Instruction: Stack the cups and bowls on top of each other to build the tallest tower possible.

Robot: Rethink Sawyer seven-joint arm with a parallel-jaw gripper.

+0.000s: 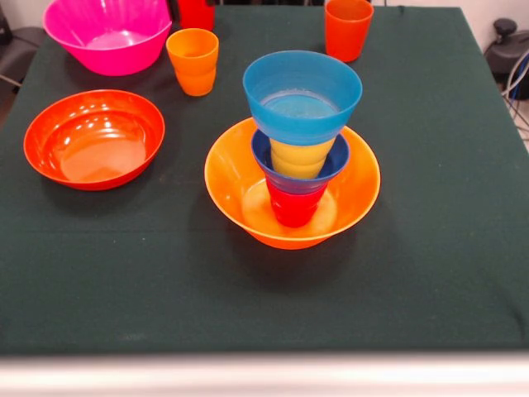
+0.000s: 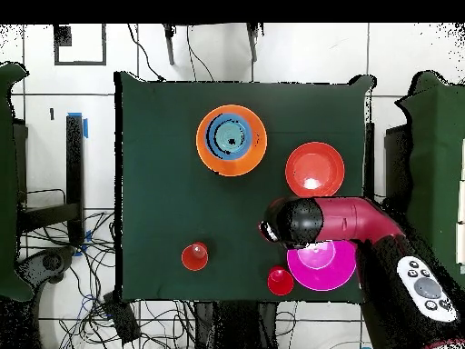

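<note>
The tower [image 1: 299,149] stands mid-table on the wide yellow-orange bowl [image 1: 248,186]. In it are a red cup [image 1: 294,207], a small dark blue bowl [image 1: 337,161], a yellow cup [image 1: 299,159] and a light blue bowl [image 1: 302,95] on top. The tower also shows in the overhead view [image 2: 232,139]. Loose are a pink bowl [image 1: 107,33], an orange-red bowl [image 1: 93,138], an orange cup [image 1: 193,59], a red cup [image 1: 197,12] and an orange-red cup [image 1: 348,27]. The arm's end with the gripper [image 2: 271,227] hangs above the orange cup's spot, apart from the tower. Its fingertips also show at the top edge of the front view.
The red and black arm [image 2: 345,223] reaches in from the lower right of the overhead view and covers part of the pink bowl [image 2: 320,265]. Cables lie on the floor around the table. The table's front edge [image 1: 264,368] runs along the bottom of the front view.
</note>
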